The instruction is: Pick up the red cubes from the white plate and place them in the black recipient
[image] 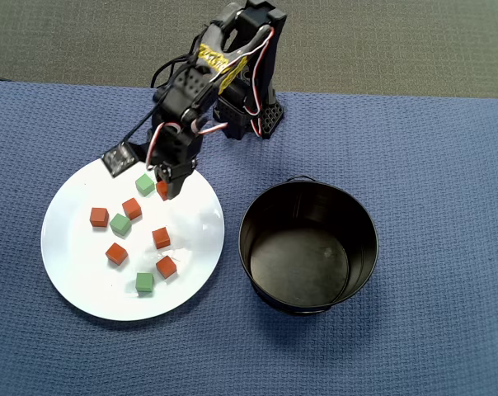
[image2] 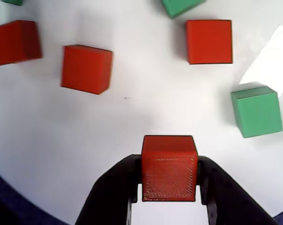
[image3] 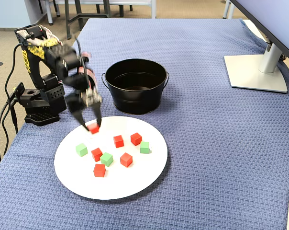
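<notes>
My gripper (image2: 169, 161) is shut on one red cube (image2: 169, 150), squeezed between both black fingers. It sits over the white plate's (image: 76, 264) edge nearest the arm base; I cannot tell whether the cube is lifted. In the overhead view the gripper (image: 163, 188) hides most of that cube. Several more red cubes lie loose on the plate, such as one (image: 99, 217) and another (image3: 118, 141), mixed with three green cubes (image: 145, 184). The black recipient (image: 308, 246) stands to the plate's right in the overhead view, with nothing visible inside.
Blue woven cloth covers the table. The arm base (image3: 39, 103) stands at the table's left edge in the fixed view, with cables hanging off. A monitor stand (image3: 257, 72) occupies the far right. A green cube (image2: 257, 111) lies right of the jaws in the wrist view.
</notes>
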Tool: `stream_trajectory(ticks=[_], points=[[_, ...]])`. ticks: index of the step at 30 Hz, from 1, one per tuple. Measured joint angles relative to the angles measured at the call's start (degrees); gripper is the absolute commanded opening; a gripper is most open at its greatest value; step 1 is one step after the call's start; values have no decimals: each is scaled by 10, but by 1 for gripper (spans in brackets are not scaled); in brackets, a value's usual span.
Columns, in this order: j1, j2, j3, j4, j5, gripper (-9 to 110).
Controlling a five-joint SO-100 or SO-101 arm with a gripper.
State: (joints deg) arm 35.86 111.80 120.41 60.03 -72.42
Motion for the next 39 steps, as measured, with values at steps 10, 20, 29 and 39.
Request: stream_trajectory(ticks=[10, 20, 29, 39], points=[[-141, 107, -175, 109, 190, 0], [-388, -58, -333, 116, 301, 35], [-440, -105, -373, 136, 395, 25], [-182, -83, -373, 194, 330, 27]])
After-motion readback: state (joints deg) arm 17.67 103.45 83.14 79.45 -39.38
